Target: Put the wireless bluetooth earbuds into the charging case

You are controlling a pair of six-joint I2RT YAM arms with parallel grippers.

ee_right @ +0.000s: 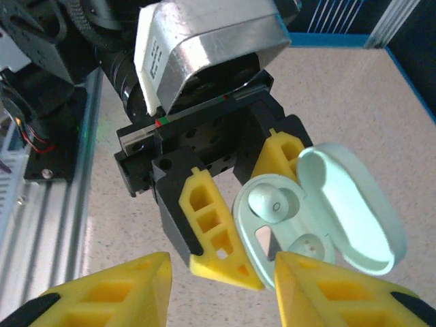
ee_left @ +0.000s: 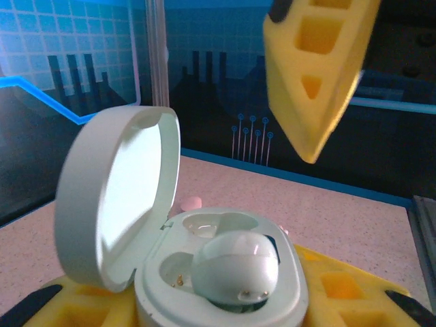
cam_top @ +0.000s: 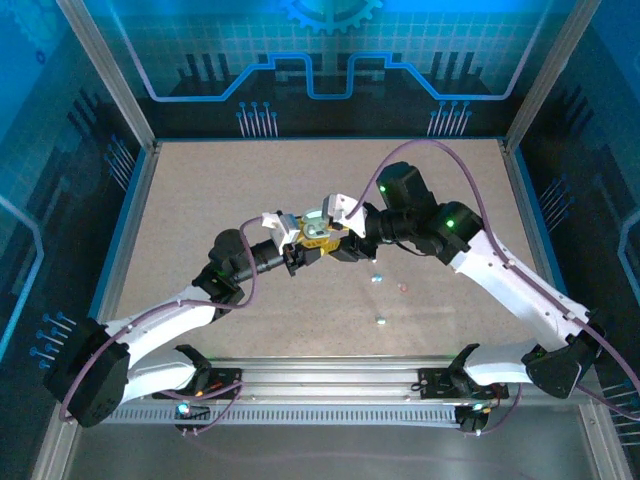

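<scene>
Left pincer (ee_right: 253, 204) gripping charging case (ee_right: 351, 211), earbud (ee_left: 235, 266) inside, right pincer (ee_right: 225, 293) spread, label (ee_right: 151, 58) illegible

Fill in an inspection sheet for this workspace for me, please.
Surface: speckled beige table.
Job's things: charging case open, one earbud in it, other pocket empty; three loose earbuds on the table.
Clutter: small pinkish bit behind the case, cannot tell what.
Grippers: left pincer shut on the charging case; right pincer open, just clear of it.
Cables: purple cable along each arm.
Surroundings: aluminium frame, blue printed panels.
</scene>
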